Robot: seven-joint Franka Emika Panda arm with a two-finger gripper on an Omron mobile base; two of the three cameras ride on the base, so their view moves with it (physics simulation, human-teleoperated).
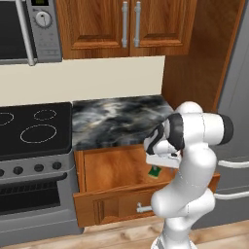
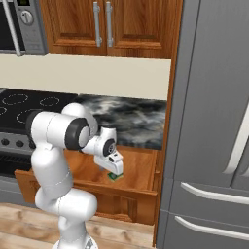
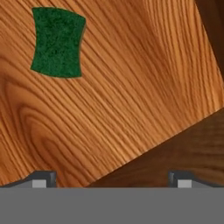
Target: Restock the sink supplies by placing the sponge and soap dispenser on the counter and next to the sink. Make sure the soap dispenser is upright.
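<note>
Wood grain everywhere under your hand camera, since you're looking straight down into the open drawer (image 1: pixel 112 170); the sponge (image 3: pixel 57 42) lies flat on the drawer floor, green side up, off toward the upper left of that view and well apart from both fingertips (image 3: pixel 43 179); nothing sits between them, and they stand wide apart at the bottom corners. From the left base view you can see the gripper (image 1: pixel 160 163) hanging over the right part of the drawer, with a sliver of green poking out just below it; the right base view shows the same bit of sponge under the hand. Above the drawer runs the counter (image 1: pixel 116 119), dark marbled stone, with the stove (image 1: pixel 34 131) just beside it on the left and the fridge (image 2: pixel 214 121) on the right.
</note>
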